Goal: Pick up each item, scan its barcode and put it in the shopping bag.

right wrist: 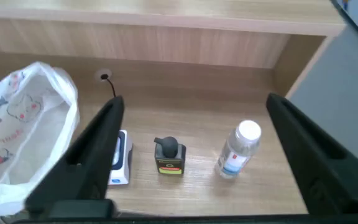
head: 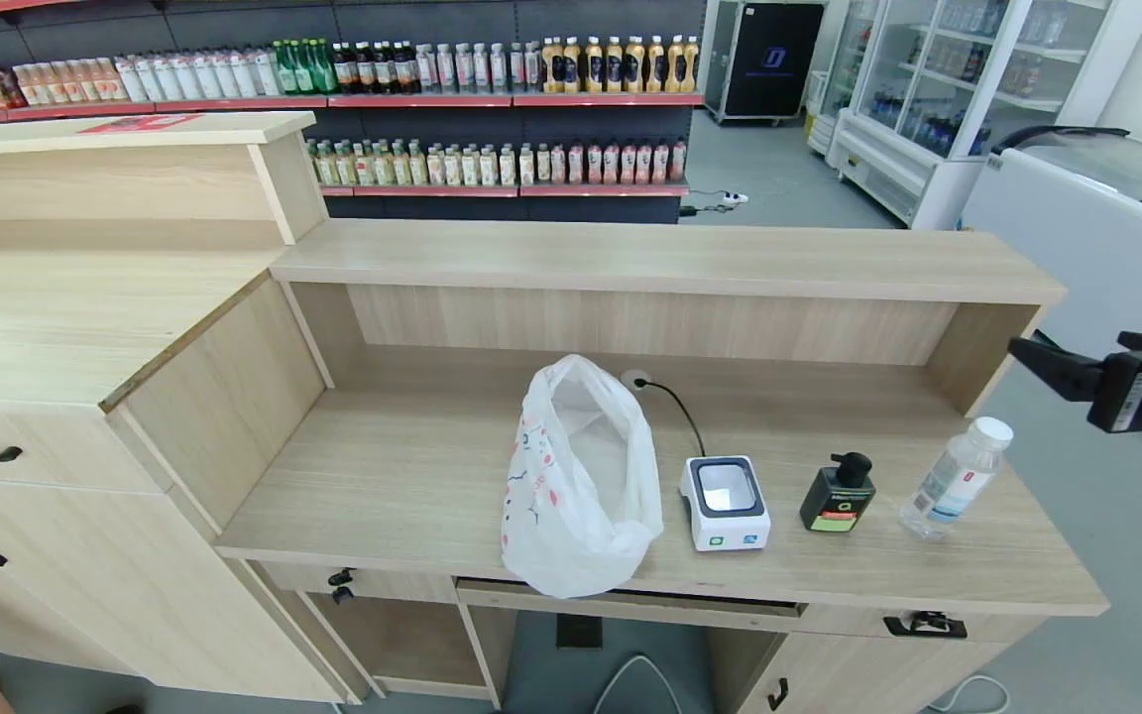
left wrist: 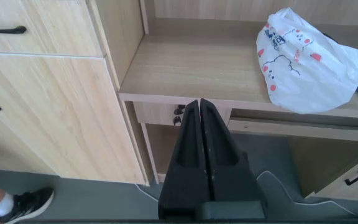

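We record a wooden worktop [head: 412, 466], printed white shopping bag [head: 581, 476] open at its front edge, scanner [head: 725, 501] just beside, dark pump bottle [head: 839, 494] with green-and-red label, clear water bottle [head: 958, 476] nearest the right end, print unreadable, left gripper [left wrist: 199, 104] pressed together off the front-left corner, right gripper [right wrist: 194, 102] spread wide above the right end, drink shelves [head: 492, 109] behind.

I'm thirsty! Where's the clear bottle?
In the head view, the clear white-capped plastic bottle stands at the right end of the wooden counter, beside the dark green pump bottle.
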`<state>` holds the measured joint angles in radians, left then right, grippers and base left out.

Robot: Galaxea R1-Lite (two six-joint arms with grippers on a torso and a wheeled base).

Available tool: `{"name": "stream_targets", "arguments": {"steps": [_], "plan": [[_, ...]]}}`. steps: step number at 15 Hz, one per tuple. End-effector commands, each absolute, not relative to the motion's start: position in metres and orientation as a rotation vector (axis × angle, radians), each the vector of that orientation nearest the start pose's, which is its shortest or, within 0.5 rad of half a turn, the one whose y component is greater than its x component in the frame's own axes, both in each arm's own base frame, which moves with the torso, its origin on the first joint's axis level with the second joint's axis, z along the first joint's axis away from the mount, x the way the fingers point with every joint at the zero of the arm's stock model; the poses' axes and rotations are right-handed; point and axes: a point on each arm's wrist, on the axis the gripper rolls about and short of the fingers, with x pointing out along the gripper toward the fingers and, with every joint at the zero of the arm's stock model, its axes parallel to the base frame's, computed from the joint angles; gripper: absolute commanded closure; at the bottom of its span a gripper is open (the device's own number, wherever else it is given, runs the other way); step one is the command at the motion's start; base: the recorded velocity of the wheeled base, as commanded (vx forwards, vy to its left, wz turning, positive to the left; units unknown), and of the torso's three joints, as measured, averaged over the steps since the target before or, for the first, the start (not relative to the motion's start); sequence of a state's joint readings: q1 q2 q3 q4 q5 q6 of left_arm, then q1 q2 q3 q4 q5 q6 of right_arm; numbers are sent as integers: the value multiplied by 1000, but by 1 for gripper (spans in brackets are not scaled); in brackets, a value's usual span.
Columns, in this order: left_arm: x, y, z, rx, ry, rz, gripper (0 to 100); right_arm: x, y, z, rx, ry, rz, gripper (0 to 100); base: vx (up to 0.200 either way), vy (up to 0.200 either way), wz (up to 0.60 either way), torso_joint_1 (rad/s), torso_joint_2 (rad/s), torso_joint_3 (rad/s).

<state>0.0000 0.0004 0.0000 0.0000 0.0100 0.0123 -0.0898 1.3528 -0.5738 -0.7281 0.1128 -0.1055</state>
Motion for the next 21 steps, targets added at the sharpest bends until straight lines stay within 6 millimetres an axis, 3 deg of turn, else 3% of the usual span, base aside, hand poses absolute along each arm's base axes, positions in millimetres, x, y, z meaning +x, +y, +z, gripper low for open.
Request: {"name": "stream_targets", "arguments": {"steps": [1, 5, 10, 12, 14, 21], "plan": [[-23, 0, 75, 12, 0, 11, 100, 250, -23, 182, -150, 179, 79, 0, 0, 0, 0, 0, 0, 0], [-23, 0, 75, 12, 0, 11, 100, 266, -37, 154, -270, 248, 163, 0, 0, 0, 0, 0, 0, 0], [-23, 0, 75, 12, 0, 11, 100, 269, -98, 112, -442, 364, 97, 0, 0, 0, 0, 0, 0, 0], [-23, 0, 75, 12, 0, 11, 100, 271, -102, 106, -447, 374, 117, 0, 0, 0, 0, 0, 0, 0], [-23, 0, 75, 12, 0, 11, 100, 282, -103, 83, -449, 413, 200, 0, 0, 0, 0, 0, 0, 0], [-23, 0, 75, 12, 0, 11, 100, 309, -107, 61, -441, 390, 346, 0, 0, 0, 0, 0, 0, 0]]}}
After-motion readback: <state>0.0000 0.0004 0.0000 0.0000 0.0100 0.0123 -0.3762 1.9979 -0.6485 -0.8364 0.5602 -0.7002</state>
